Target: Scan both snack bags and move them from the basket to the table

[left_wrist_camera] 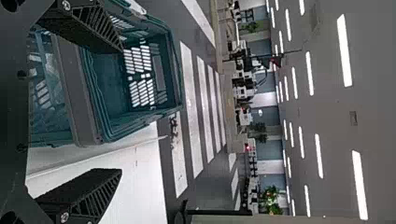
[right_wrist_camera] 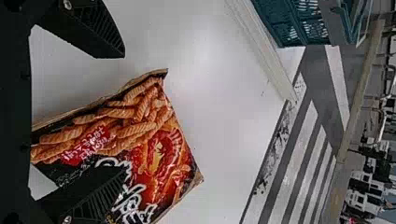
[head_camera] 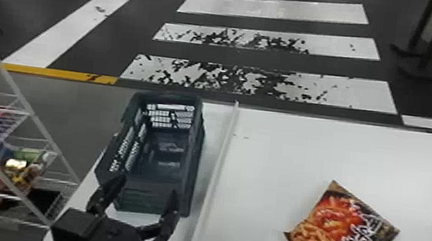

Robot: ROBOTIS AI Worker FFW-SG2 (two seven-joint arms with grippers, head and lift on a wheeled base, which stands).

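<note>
One snack bag lies flat on the desk, to the right of the basket. The right end effector is spread wide, one finger above the bag's printed face, the other beyond its edge. The left end effector is also wide, at the basket's near end. If gripping, align both fingers across the bag and close lightly; if releasing, retract straight clear, since a dragging fingertip could shift the film.
</note>
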